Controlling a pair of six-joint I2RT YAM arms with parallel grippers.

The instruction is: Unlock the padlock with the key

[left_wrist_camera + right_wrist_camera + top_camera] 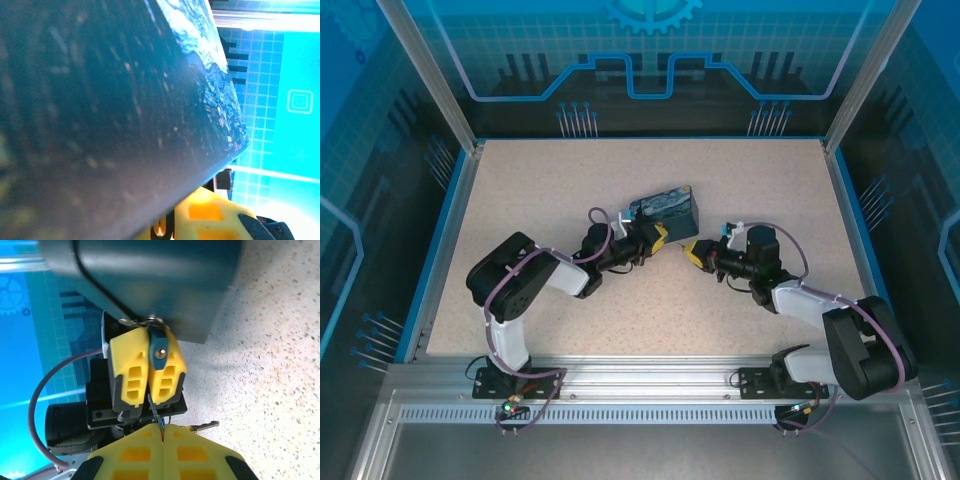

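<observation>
- Box (665, 205): mid-table, painted face up and tilted. In your left wrist view its dark side (100, 125) sits hard against the lens.
- Left gripper (658, 235): at the box's near edge. Your right wrist view shows its yellow fingers (130, 365) pressed together, pinching the small blue padlock on the box, just beneath a small metal fitting.
- Right gripper (692, 250): just right of the left one, tips facing it and apart from the padlock. Its fingers (130, 455) are pressed together on the key (154, 410), a thin metal sliver in the seam, pointing at the left gripper's fingers.
- Second small metal piece (202, 426): juts sideways by the right fingers, towards the table.
- Table (570, 180): you have open speckled surface behind and to both sides of the box.
- Blue rim (445, 240): well apart from both grippers.
</observation>
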